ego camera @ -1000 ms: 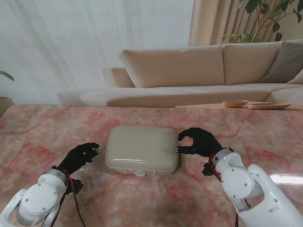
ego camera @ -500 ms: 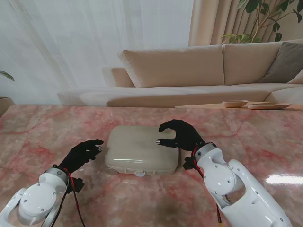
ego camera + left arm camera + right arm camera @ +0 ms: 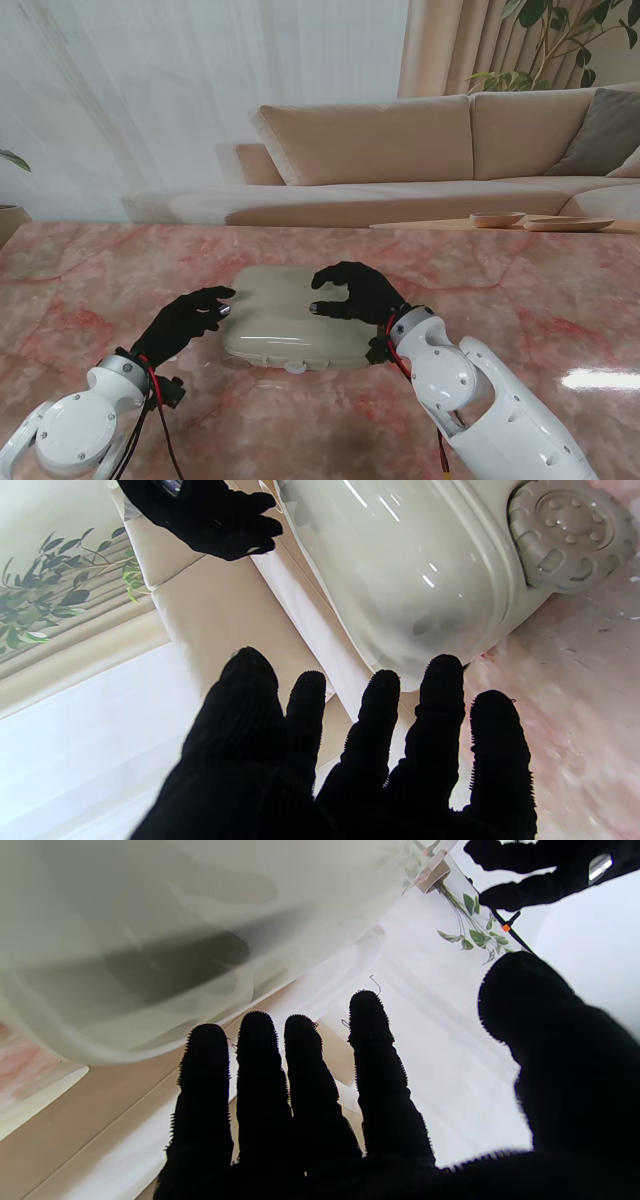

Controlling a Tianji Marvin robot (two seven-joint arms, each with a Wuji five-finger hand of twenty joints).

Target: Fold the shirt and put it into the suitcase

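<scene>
Currently, scene: a closed cream suitcase (image 3: 300, 313) is seen lying flat near the middle of the pink marble worktop (image 3: 90, 270), with a beige sofa (image 3: 400, 150) beyond it.
Shirt: none is seen in any view; whether it is already inside the case cannot be told.
Left hand (image 3: 185, 322): held just beside the left edge of the case, fingers spread and slightly curled, nothing gripped; contact with the shell cannot be confirmed.
Right hand (image 3: 352, 291): held over the right part of the lid, fingers curved and apart, nothing gripped; whether the lid is touched cannot be told.
Shell: judged hard, stiff and glossy, so a flat palm is likely to slide on it.
Weight: judged light to moderate for a small case, though this cannot be checked.
Wheel (image 3: 567, 532): a ridged caster is shown at one corner in the left wrist view.
Where to hold: the seam along the rim and the small latch (image 3: 294, 367) on the near edge are judged better purchase than the smooth lid.
Writing: no brand, label or lettering is legible.
</scene>
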